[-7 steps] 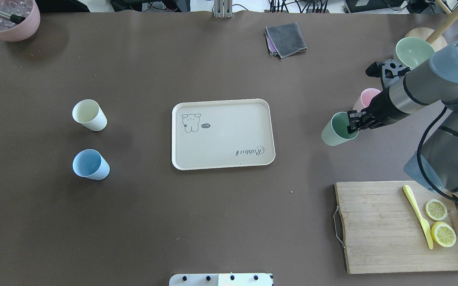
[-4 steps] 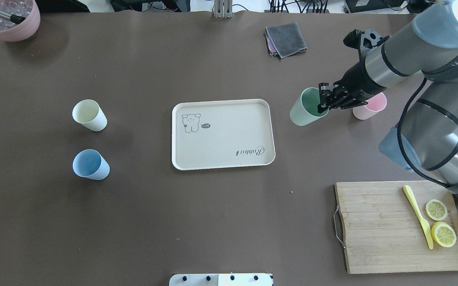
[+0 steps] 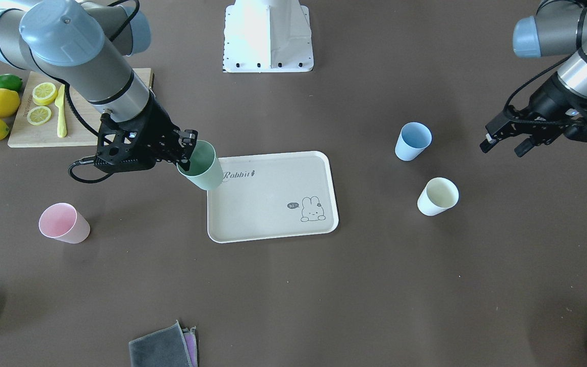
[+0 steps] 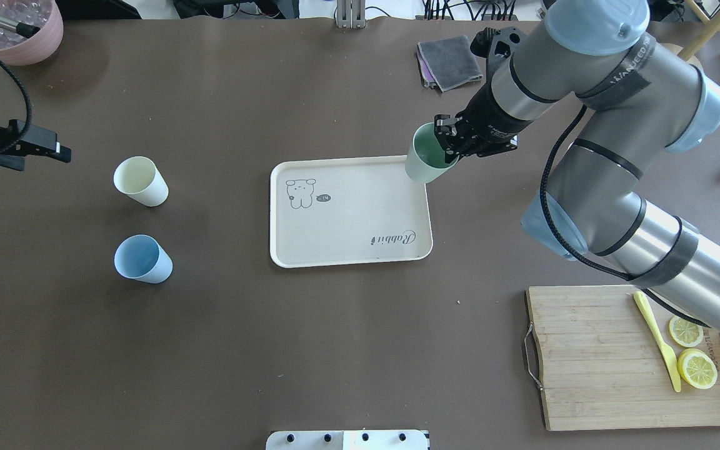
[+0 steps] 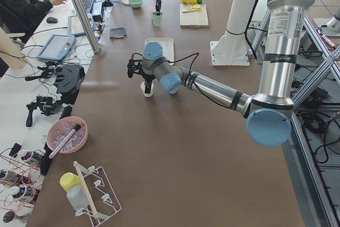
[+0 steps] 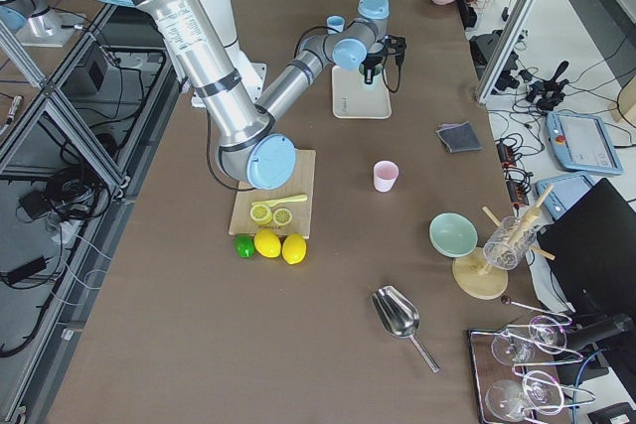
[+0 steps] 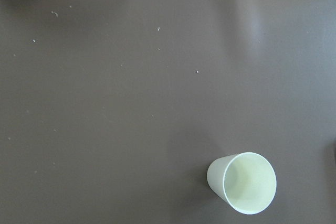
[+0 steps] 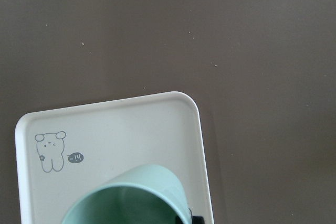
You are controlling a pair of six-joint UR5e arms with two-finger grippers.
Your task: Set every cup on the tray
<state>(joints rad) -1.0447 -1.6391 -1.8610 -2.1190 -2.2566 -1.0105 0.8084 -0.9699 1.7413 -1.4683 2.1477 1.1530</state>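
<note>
While the right gripper (image 4: 446, 145) clamps the green cup (image 4: 419, 169) by its rim, the cup sits over the upper-right corner of the tray (image 4: 347, 212), seen overhead. Left gripper (image 4: 44, 158) — spread, empty — hovers at frame left.

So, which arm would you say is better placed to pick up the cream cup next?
Left. The left gripper is open and empty, near the cream cup on its side of the tray. The right gripper is shut on the green cup at the tray's opposite edge.
</note>
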